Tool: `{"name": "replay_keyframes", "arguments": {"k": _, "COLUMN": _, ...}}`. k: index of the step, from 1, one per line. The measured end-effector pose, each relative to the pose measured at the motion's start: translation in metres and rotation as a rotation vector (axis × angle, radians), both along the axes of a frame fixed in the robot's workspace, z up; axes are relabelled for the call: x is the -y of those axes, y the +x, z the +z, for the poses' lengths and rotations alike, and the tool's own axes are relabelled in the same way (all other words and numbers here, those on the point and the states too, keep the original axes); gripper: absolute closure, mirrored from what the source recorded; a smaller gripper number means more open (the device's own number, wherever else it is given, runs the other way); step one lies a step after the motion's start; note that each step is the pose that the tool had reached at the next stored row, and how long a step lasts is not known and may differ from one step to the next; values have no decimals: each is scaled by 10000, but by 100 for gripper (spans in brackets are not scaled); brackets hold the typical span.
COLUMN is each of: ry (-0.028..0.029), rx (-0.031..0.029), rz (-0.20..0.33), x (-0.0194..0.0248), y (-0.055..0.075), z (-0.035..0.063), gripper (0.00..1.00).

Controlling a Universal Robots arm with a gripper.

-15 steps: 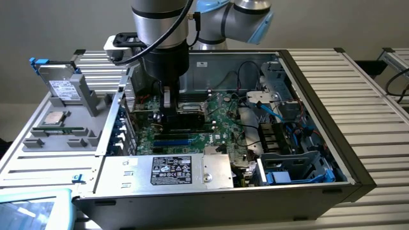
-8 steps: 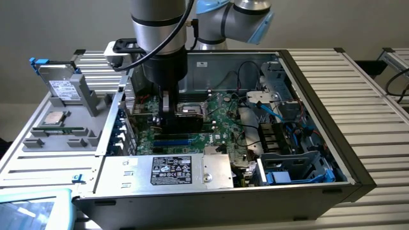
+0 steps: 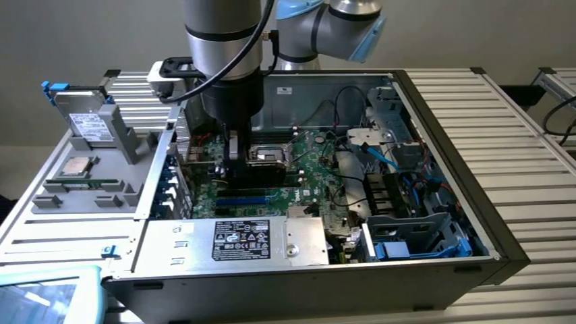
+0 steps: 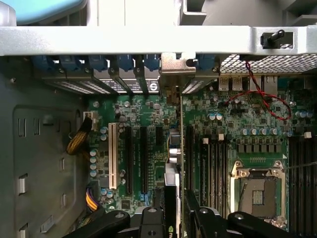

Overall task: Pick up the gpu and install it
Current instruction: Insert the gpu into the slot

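Observation:
The gpu (image 4: 179,148) appears edge-on in the wrist view, a thin card standing upright over the motherboard's expansion slots (image 4: 141,158). Its silver bracket (image 4: 173,67) sits against the case's rear slot openings. My gripper (image 4: 178,215) is shut on the gpu's near end, one black finger on each face. In the exterior view the gripper (image 3: 239,165) reaches straight down into the open computer case (image 3: 450,263), low over the green motherboard (image 3: 306,175), with the gpu (image 3: 236,145) dark between the fingers. Whether the card is seated in a slot is hidden.
A grey fixture (image 3: 99,196) at the exterior view's left holds a silver hard drive (image 3: 85,121), a CPU (image 3: 77,167) and RAM sticks (image 3: 85,182). Inside the case are the power supply (image 3: 239,239), CPU socket (image 4: 257,191), a red wire (image 4: 257,94) and blue cables (image 3: 382,155).

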State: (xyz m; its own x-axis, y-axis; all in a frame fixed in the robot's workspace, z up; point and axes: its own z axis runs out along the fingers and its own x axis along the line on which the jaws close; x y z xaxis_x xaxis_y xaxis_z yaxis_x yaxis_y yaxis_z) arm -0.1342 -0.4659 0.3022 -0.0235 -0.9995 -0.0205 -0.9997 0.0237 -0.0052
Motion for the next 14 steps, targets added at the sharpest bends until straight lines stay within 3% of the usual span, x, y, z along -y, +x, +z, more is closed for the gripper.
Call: {"name": "replay_keyframes", "arguments": {"k": 14, "ry": -3, "rx": -1, "rz": -1, "x": -1, "y": -9, "z": -90, "gripper": 73}}
